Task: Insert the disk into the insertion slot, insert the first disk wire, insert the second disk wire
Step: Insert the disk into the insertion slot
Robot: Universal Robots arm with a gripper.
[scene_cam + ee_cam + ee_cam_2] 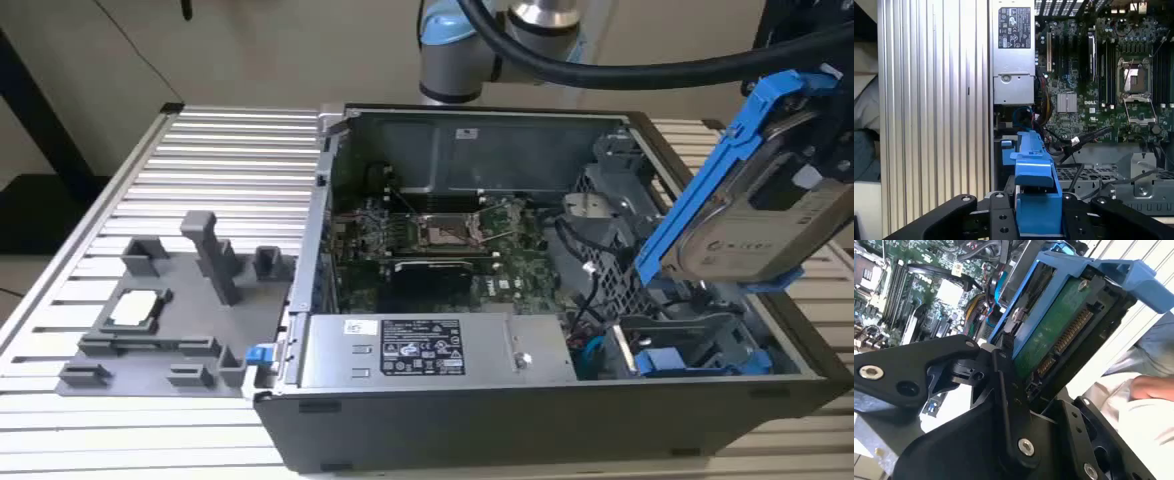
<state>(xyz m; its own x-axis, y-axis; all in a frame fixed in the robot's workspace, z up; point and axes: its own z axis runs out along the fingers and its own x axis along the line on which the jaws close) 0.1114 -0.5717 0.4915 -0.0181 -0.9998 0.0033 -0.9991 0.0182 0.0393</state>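
Ribbed aluminium tabletop [200,150] carries an open computer case [534,420], and everything else sits in relation to that case. On the exterior view's left of the case stands a grey moulded fixture [160,320], just beside its side wall. Inside the case, the motherboard [441,235] lies flat on the floor. A silver power supply [414,350] runs along the near wall, and a grey drive cage [681,345] with blue parts fills the near corner on the exterior view's right.

The disk [761,220] hangs in the air above that corner of the case, steeply tilted and clear of the cage — its white label faces outward and the blue carrier frame runs up its edge. In the second wrist view its green circuit board [1064,325] and a row of connector pins show.

The gripper [1035,210] is clamped on the disk, with its black fingers [999,215] pressing either side of the blue frame. A looped blue cable [1024,116] lies inside the case beside the power supply. The robot arm [454,50] rises behind the case's far wall, and a thick black hose [614,70] arcs over the case. A person's hand [1154,387] shows past the disk, outside the case.
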